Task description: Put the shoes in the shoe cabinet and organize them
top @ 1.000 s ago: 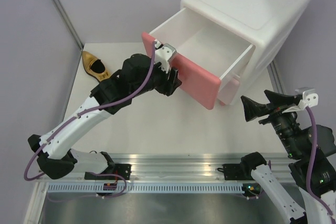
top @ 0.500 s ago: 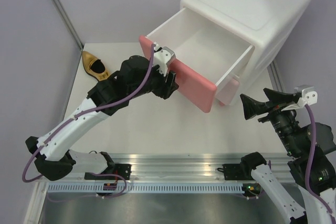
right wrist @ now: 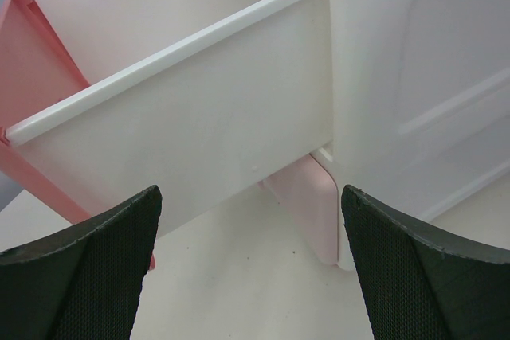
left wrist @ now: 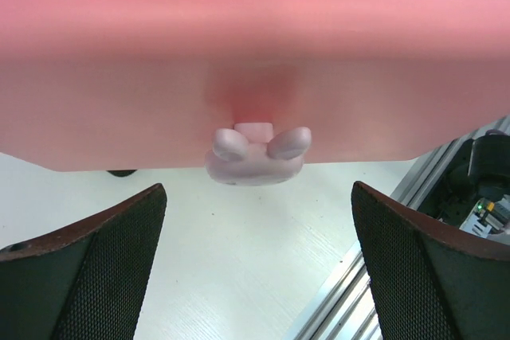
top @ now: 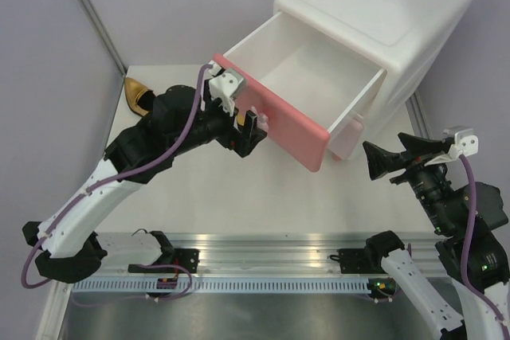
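The white shoe cabinet [top: 382, 5] stands at the back right with its top drawer pulled far out; the drawer [top: 315, 77] looks empty inside. Its pink front [top: 275, 121] faces my left gripper [top: 249, 131], which is open and a little short of the bunny knob [left wrist: 255, 153], touching nothing. One gold shoe [top: 135, 95] lies at the far left, partly hidden behind the left arm. The green shoes are out of view. My right gripper [top: 394, 157] is open and empty beside the drawer's right side [right wrist: 199, 125] and the lower pink drawer front [right wrist: 307, 205].
A metal rail [top: 263, 256] runs along the table's near edge. Grey walls close off the left and back. The white tabletop [top: 263, 205] lies bare between the two arms.
My left gripper has let go of the drawer knob, opened and drawn back to the left from the pink front. The drawer stays pulled out. The right arm has barely moved.
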`<state>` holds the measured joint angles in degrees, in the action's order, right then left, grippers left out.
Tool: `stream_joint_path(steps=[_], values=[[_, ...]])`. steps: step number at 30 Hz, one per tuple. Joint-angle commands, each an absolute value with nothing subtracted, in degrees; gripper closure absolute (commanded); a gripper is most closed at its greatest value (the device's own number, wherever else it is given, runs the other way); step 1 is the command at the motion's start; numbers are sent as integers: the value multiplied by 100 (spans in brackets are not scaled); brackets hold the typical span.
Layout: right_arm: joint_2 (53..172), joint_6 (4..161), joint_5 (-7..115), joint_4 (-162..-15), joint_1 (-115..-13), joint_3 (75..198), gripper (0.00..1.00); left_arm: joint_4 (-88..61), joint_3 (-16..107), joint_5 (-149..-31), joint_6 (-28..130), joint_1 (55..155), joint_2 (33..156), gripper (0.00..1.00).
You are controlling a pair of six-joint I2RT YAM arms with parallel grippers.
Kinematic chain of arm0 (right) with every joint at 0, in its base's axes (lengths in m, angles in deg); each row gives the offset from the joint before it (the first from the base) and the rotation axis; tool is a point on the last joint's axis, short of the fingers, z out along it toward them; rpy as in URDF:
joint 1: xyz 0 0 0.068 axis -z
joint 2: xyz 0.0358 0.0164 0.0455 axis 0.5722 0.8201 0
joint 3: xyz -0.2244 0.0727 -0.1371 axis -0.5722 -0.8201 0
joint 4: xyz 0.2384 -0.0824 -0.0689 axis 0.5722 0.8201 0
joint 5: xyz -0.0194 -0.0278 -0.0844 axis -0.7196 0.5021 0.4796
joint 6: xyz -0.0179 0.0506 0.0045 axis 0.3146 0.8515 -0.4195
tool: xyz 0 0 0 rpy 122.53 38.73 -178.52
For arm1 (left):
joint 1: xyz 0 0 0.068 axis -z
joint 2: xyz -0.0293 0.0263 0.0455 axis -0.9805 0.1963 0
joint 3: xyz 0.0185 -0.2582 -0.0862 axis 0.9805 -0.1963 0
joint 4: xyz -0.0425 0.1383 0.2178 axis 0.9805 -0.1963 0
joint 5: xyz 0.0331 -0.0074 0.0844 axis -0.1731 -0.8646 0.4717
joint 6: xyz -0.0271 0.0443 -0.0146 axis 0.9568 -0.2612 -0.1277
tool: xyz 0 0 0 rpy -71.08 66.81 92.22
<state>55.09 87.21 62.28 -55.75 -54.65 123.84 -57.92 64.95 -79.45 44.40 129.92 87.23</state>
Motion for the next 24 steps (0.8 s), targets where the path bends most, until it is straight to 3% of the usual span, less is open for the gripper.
stream_joint_path(steps=[1, 5, 17, 20, 24], values=[[5608, 8663, 6170, -5811, -5468, 12480, 2, -5864, 6927, -8132, 4209, 13010, 8331, 0], [5608, 8663, 6170, -5820, -5468, 12454, 2, -5837, 7252, -7817, 4278, 13010, 8067, 0], [5538, 8689, 6170, -5891, -5468, 12366, 2, -5802, 7964, -5092, 5166, 12878, 8689, 3], [5477, 8707, 6162, -5847, -5468, 12366, 2, -5820, 8096, -4977, 5324, 12440, 8883, 3], [5327, 8750, 6162, -5741, -5468, 12348, 2, -5829, 7965, -6168, 6149, 10573, 8954, 4]])
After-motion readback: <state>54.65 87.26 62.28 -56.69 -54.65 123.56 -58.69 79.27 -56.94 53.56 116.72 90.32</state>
